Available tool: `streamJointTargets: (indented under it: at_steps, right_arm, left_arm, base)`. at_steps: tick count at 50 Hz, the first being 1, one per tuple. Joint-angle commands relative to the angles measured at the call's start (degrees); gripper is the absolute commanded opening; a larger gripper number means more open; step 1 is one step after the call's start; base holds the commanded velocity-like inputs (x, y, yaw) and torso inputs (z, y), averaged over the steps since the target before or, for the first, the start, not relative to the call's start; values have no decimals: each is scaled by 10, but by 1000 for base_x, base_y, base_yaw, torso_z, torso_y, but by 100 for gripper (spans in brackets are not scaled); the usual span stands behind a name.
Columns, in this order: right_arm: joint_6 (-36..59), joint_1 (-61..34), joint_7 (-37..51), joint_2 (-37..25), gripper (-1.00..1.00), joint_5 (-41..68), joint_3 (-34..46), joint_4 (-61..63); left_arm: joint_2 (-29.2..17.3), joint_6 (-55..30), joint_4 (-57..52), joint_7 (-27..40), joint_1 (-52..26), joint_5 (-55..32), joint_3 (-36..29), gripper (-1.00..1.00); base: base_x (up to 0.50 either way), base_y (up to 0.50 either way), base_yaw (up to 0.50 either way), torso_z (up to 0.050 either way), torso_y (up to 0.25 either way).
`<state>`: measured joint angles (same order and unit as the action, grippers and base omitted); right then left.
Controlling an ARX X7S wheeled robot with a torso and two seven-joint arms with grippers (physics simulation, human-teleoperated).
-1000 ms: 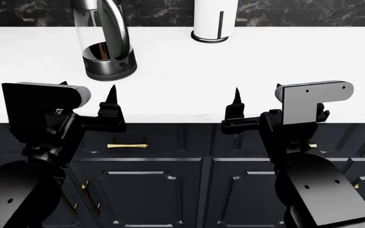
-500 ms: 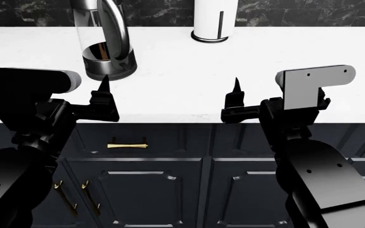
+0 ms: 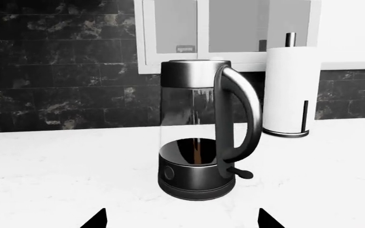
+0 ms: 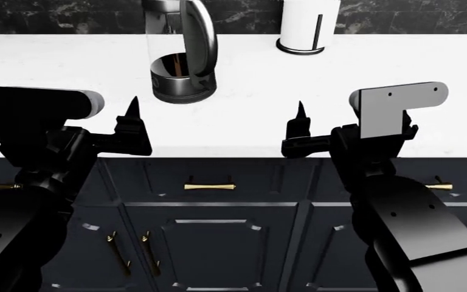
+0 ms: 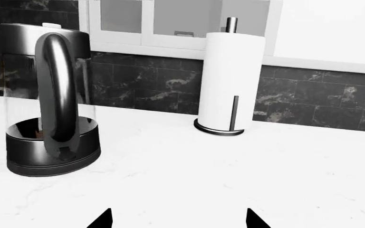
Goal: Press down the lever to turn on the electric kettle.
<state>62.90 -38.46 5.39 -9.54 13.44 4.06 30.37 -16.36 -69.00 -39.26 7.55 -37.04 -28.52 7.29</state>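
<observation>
White countertop point(image 4: 250, 79) open between electric kettle point(image 4: 183, 61) and front edge.

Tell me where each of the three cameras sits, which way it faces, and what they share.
Head view: high on the robot, looking down at the white counter; both arms, left gripper, right gripper show.
Left wrist view: low, facing the electric kettle, its lever; fingers show.
Right wrist view: low, facing the paper-towel roll; fingertips show.
Shared: all see kettle and roll.
</observation>
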Motion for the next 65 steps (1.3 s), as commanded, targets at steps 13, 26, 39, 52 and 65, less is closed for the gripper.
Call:
streamJointTargets:
  at_steps: [13,26,39,52,65]
  right_arm:
    - [23,-5,5,1,100,17,-6,-12]
    - [32,-9,6,2,100,27,-9,-18]
    - [30,-7,11,0,100,30,-6,-20]
    - [29,-8,18,-2,100,32,-5,-23]
    - [43,-12,28,-1,-100,37,-10,-25]
  left_arm:
    - [-7,6,-2,4,4,-4,-4,100]
    - [-6,7,-1,9,1,-8,-3,100]
    - [-8,9,-2,11,5,-12,-3,100]
    - [-10,9,-1,15,5,-16,-3,100]
    - [-10,11,0,18,5,-19,-4,100]
  base:
    - [59,397,0,0,0]
    - [392,0,0,0,0]
    - [398,0,0,0,0]
    - [390,0,0,0,1]
    - [0,0,0,0,0]
